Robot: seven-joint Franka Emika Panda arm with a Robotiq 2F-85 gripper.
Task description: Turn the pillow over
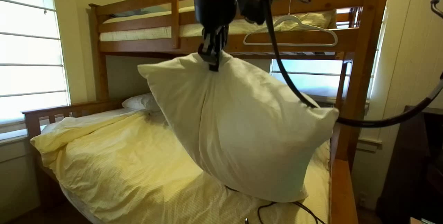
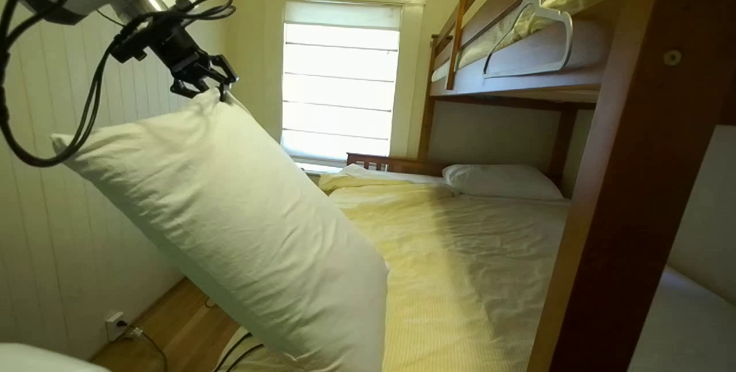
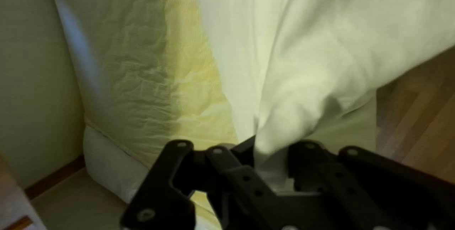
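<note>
The large plump white pillow (image 1: pixel 252 123) hangs tilted from my gripper (image 1: pixel 214 61), with its lower part at the near end of the yellow-covered bed. In an exterior view the pillow (image 2: pixel 247 217) slants down to the right from the gripper (image 2: pixel 221 87). I cannot tell how firmly its lower edge rests on the bed. In the wrist view a bunched fold of the pillow (image 3: pixel 330 45) is pinched between the black fingers of the gripper (image 3: pixel 272 151). The pillow's lowest edge is partly hidden.
The pale yellow bedspread (image 1: pixel 114 161) covers the lower bunk. A smaller, flatter white pillow (image 2: pixel 503 181) lies at its far side. A wooden bunk post (image 2: pixel 627 159) and a white hanger (image 1: pixel 290 40) on the upper rail stand close by. Dark cables (image 1: pixel 301 205) lie under the pillow.
</note>
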